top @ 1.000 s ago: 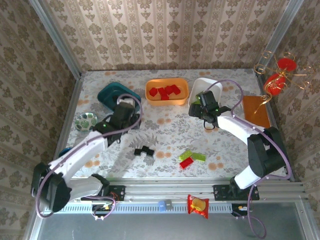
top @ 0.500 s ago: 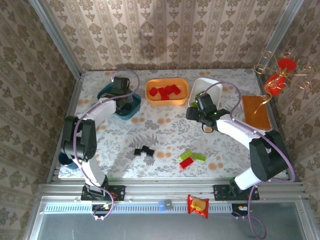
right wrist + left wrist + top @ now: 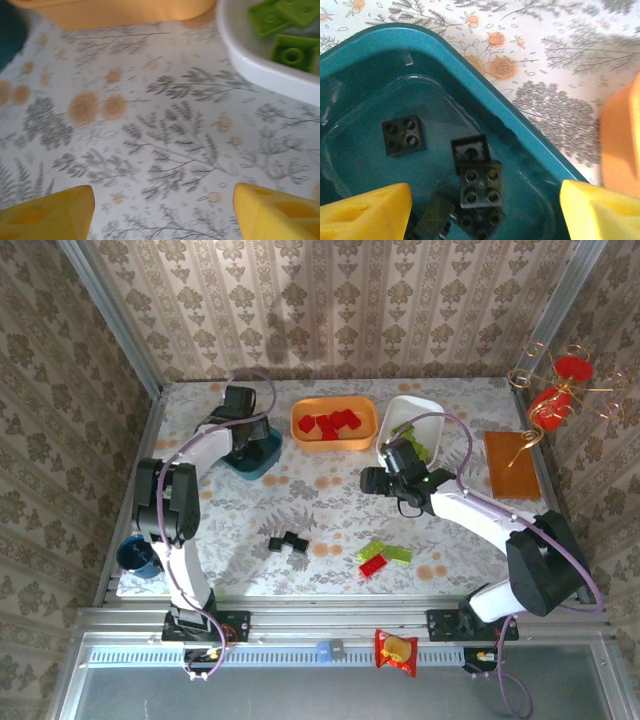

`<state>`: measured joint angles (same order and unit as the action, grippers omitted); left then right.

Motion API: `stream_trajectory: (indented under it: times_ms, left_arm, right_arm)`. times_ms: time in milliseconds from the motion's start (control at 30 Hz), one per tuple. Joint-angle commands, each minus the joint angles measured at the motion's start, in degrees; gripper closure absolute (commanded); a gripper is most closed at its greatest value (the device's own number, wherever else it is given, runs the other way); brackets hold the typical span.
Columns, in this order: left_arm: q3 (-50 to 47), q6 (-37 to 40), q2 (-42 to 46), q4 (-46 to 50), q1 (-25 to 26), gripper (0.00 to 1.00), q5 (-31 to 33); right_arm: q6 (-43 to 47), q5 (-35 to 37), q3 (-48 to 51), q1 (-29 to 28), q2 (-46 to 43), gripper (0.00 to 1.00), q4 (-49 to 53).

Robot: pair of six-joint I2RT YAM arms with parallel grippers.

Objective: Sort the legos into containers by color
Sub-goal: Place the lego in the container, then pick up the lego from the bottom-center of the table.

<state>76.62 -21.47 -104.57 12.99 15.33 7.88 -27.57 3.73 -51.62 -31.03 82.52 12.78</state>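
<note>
Your left pincer (image 3: 482, 215) hangs over the teal tray (image 3: 510, 120), jaws wide and empty, black bricks (image 3: 480, 185) lying below. That looks like a drop-off just finished, since a second ago that arm was drawn back from it. Your right pincer (image 3: 160, 215), also spread and empty, has drifted off the white tray (image 3: 250, 55). Next, I'd judge, fetch the loose black bricks (image 3: 287, 541) or the green-and-red cluster (image 3: 385, 554) on the surface (image 3: 330, 495).

One teal tray (image 3: 262, 462), one orange tray (image 3: 333, 445), one white tray (image 3: 400, 408); two loose green bricks (image 3: 399, 554), one red brick (image 3: 373, 565).
</note>
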Motion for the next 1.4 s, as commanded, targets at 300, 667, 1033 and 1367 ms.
stream_trajectory:
  times_ms: [300, 667, 1033, 1367]
  left_arm:
    - [-26.47, -10.58, 31.36, -6.99, 10.36, 0.05, -2.74]
    - [-45.12, -15.13, 60.28, 7.65, 13.54, 0.01, 1.66]
    - [-46.56, -15.41, 62.71, 9.51, 13.48, 0.00, 1.35]
    - [-45.95, -14.93, 61.21, 9.39, 13.41, 0.00, 1.91]
  right_arm:
    - [11.57, -8.47, -5.90, -14.32, 8.86, 0.24, -2.35]
    - [18.57, -6.97, -17.08, -24.81, 24.62, 0.25, 2.04]
    - [20.76, -6.63, -15.89, -28.08, 27.20, 0.34, 3.46]
    - [21.78, -8.14, -14.00, -28.05, 25.66, 0.71, 2.61]
